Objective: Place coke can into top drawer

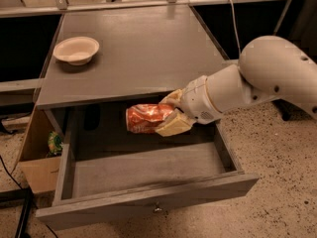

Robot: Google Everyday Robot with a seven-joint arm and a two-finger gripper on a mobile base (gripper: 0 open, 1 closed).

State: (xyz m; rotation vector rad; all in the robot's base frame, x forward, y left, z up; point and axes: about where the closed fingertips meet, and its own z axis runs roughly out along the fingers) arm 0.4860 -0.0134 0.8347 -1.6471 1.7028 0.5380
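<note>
The coke can (144, 118) is red-orange, dented and lying sideways, held in my gripper (171, 114). The cream fingers (173, 125) are shut on its right end. The can hangs inside the open top drawer (148, 205), toward its back, a little above the drawer floor and just below the front edge of the table top. The drawer is pulled far out; its knob (157, 209) shows at the middle of the front panel. My white arm reaches in from the right.
A cream round bowl (76, 49) sits on the grey table top (143, 48) at the back left. A brown cardboard box (37, 152) with a small coloured packet stands on the floor left of the drawer. Speckled floor lies to the right.
</note>
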